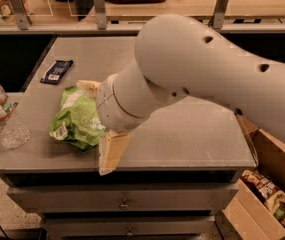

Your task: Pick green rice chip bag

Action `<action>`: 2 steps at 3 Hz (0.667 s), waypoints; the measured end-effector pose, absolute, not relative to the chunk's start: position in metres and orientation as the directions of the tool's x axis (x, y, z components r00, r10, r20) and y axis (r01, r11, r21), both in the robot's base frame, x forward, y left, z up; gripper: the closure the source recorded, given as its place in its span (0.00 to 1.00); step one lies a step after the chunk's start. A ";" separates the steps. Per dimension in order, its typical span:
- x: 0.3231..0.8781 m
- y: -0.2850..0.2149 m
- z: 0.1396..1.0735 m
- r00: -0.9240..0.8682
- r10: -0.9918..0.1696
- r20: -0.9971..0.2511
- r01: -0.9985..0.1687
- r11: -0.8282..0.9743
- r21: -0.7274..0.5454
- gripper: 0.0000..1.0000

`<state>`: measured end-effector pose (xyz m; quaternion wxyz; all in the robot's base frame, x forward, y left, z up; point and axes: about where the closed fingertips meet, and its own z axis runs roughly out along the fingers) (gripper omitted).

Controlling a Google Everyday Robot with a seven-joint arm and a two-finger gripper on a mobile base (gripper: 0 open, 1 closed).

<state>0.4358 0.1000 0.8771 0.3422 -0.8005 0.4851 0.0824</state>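
Observation:
The green rice chip bag [74, 121] is a puffy lime-green pouch with white patches, lying on the left front part of the grey table [192, 134]. My gripper [95, 128] hangs from the big white arm and is at the bag's right side. It is open, with one cream finger [88, 86] behind the bag and the other finger [112, 151] in front of it, near the table's front edge. The wrist hides the bag's right edge.
A small dark flat wrapper [56, 70] lies at the far left of the table. A clear plastic water bottle [2, 116] stands at the left edge. Drawers [124, 204] sit below the table. An open cardboard box [267, 184] with snacks stands at the lower right.

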 end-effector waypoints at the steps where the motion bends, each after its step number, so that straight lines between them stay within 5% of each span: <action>1: 0.450 0.109 0.871 0.513 -0.725 -0.459 -0.829 -0.280 -0.483 0.00; 2: 0.461 0.115 0.864 0.522 -0.718 -0.460 -0.820 -0.273 -0.504 0.00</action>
